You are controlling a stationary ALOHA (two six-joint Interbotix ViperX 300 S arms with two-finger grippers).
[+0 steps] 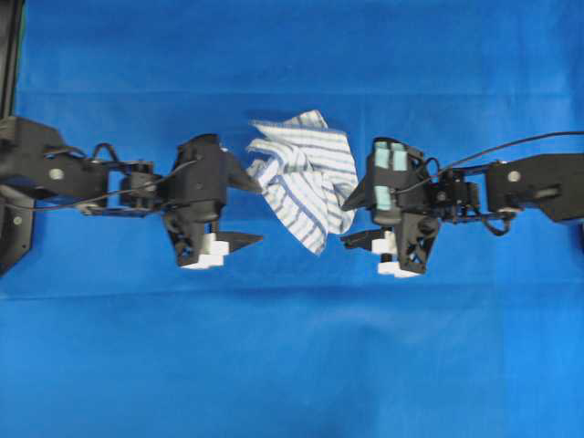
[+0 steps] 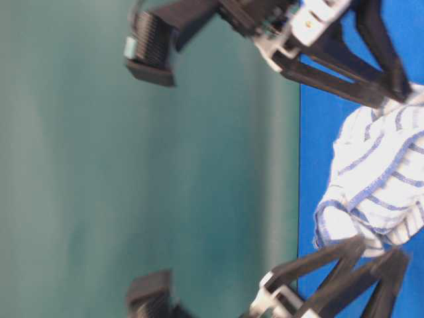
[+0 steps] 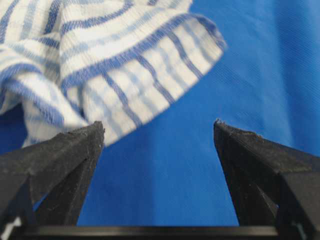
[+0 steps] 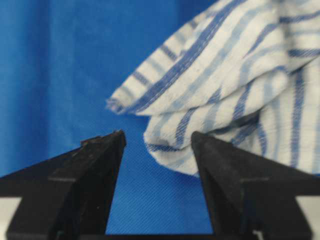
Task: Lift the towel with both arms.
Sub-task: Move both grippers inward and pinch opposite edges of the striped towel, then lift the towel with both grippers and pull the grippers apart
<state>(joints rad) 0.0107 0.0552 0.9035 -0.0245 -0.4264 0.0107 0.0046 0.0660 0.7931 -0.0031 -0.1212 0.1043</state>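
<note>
1. Blue cloth covers the whole table [image 1: 292,365], flat and plain, so nothing stands near the work but the two arms.
2. At the middle of the overhead view lies the towel [image 1: 306,178], white with thin blue stripes, crumpled into a loose heap with folds standing up. It rests on the table and neither claw grips it.
3. At nine o'clock of the towel sits the left claw [image 1: 246,210], its jaws spread wide. One tip is at the towel's edge, the other over bare table toward six o'clock. The left wrist view shows the towel [image 3: 100,65] overlapping one fingertip [image 3: 75,145], the gap itself mostly over blue cover; real contact I cannot confirm.
4. At three o'clock sits the right claw [image 1: 351,219], jaws also wide. In its wrist view a folded edge of the towel [image 4: 225,90] sits just past one fingertip [image 4: 210,150].
5. My reading: the claws face each other across the towel so each can take an opposite side, spreading the load and raising it evenly.
6. Both need to slide further in before closing, since little cloth lies between the jaws.
</note>
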